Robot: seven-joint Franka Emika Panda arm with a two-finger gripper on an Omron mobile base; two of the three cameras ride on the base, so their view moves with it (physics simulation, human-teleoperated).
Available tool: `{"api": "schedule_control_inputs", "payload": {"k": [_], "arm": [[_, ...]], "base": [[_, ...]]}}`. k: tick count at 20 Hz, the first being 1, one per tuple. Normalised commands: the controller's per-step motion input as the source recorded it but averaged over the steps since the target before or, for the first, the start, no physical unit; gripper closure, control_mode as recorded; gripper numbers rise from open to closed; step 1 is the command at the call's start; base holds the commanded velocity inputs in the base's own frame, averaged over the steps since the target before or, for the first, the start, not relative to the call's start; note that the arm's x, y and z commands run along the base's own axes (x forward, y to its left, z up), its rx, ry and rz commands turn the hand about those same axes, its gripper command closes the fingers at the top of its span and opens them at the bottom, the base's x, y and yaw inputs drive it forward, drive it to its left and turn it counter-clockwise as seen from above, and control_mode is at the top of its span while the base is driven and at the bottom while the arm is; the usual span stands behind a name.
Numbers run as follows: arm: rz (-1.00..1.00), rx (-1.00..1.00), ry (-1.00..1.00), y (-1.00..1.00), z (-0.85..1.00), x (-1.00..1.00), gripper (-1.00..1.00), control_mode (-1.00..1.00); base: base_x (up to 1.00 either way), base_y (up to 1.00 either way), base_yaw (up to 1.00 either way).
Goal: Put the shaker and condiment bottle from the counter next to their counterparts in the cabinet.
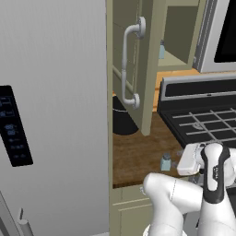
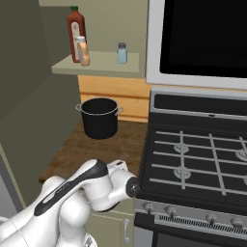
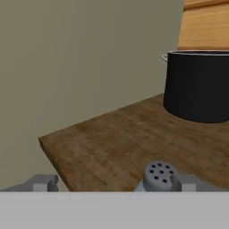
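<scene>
The shaker (image 1: 166,162) stands on the counter (image 1: 133,154) near its front edge, just left of my hand. In the hand view its grey perforated cap (image 3: 159,175) rises between my fingertips, close to the right one (image 3: 185,182). My gripper (image 3: 114,183) is open, its fingers wide apart around the shaker. The cabinet (image 1: 148,69) is open. On its shelf (image 2: 103,65) the tan-orange condiment bottle (image 2: 83,50) stands beside a tall red bottle (image 2: 75,34), with a second pale blue shaker (image 2: 122,53) to their right.
A black pot (image 2: 100,117) sits at the back of the counter under the shelf. The stove (image 2: 198,154) adjoins the counter on the right, the grey fridge (image 1: 50,115) on the left. The open cabinet door with its bar handle (image 1: 126,64) overhangs the counter.
</scene>
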Motion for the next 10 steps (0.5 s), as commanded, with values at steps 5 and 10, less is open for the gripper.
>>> {"api": "schedule_control_inputs", "payload": {"k": [5,10], "arm": [[0.0,0.0,0.0,0.14,-0.14,0.0,-1.0,-1.0],[0.0,0.0,0.0,0.21,-0.12,0.0,-1.0,-1.0]], "base": [[0.0,0.0,0.0],[0.0,0.0,0.0]]}}
